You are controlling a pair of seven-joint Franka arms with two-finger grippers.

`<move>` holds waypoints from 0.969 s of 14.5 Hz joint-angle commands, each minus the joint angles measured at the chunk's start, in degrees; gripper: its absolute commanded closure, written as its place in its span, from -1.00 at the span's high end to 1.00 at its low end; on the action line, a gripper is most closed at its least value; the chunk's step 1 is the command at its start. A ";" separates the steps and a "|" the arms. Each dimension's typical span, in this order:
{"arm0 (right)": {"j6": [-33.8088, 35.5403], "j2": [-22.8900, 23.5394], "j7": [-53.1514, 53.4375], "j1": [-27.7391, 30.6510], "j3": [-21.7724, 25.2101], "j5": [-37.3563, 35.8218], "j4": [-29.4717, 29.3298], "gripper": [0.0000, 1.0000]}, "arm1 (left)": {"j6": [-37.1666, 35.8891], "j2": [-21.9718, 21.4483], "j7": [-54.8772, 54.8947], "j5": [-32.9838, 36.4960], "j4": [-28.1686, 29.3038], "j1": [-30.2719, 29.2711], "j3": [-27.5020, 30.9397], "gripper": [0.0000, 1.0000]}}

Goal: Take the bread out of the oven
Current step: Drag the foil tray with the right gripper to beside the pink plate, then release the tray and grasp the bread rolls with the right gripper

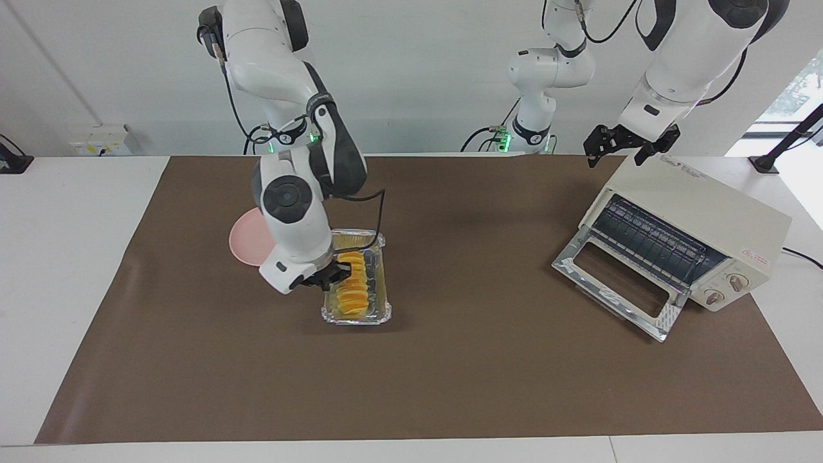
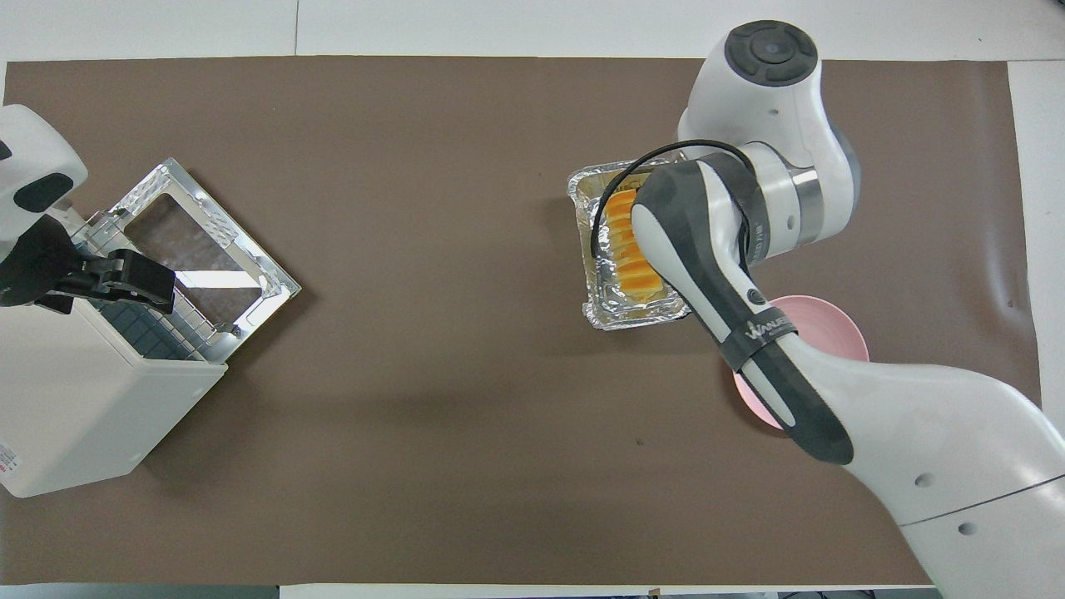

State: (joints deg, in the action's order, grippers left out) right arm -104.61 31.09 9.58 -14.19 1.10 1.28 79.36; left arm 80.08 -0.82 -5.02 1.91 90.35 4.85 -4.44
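The bread (image 1: pixel 353 286), a ridged golden loaf, lies in a crinkled silver foil tray (image 1: pixel 380 310) held up above the brown mat, beside the pink plate (image 1: pixel 244 243). It also shows in the overhead view (image 2: pixel 626 249) in the tray (image 2: pixel 587 287). My right gripper (image 1: pixel 328 278) is shut on the tray's rim on the plate's side; the arm hides it in the overhead view. The cream-white oven (image 1: pixel 704 209) stands at the left arm's end with its glass door (image 1: pixel 614 289) folded down and its rack bare. My left gripper (image 1: pixel 616 157) waits, open, over the oven's top edge.
The pink plate (image 2: pixel 836 320) is half covered by my right arm in both views. The oven (image 2: pixel 75 416) and its open door (image 2: pixel 208 241) take up the left arm's end of the mat. Brown mat (image 1: pixel 488 379) covers the table.
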 commanded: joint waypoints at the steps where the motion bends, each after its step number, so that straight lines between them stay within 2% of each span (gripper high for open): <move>1: -2.51 2.21 -7.09 5.73 -0.75 0.22 -1.76 -1.00 | 1.13 -1.56 -0.35 -0.77 1.67 -0.37 0.04 1.00; 6: -7.53 5.37 -15.54 11.81 -0.75 0.22 -1.84 -1.00 | 1.13 -1.56 -0.35 -0.77 1.67 -0.37 0.13 1.00; 8: -9.73 6.17 -15.82 12.44 -0.66 0.30 -1.84 -1.00 | 1.13 -1.56 -0.35 -0.77 1.67 -0.28 0.04 1.00; 14: -10.09 6.44 -16.79 13.67 -0.57 0.30 -1.76 -1.00 | 1.13 -1.56 -0.35 -0.77 1.67 -0.37 0.04 1.00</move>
State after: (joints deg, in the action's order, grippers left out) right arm -114.68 36.74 -5.87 -1.20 1.22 1.30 79.11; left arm 80.09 -0.82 -5.03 1.91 90.35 4.85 -4.44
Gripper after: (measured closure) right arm 0.987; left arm 0.000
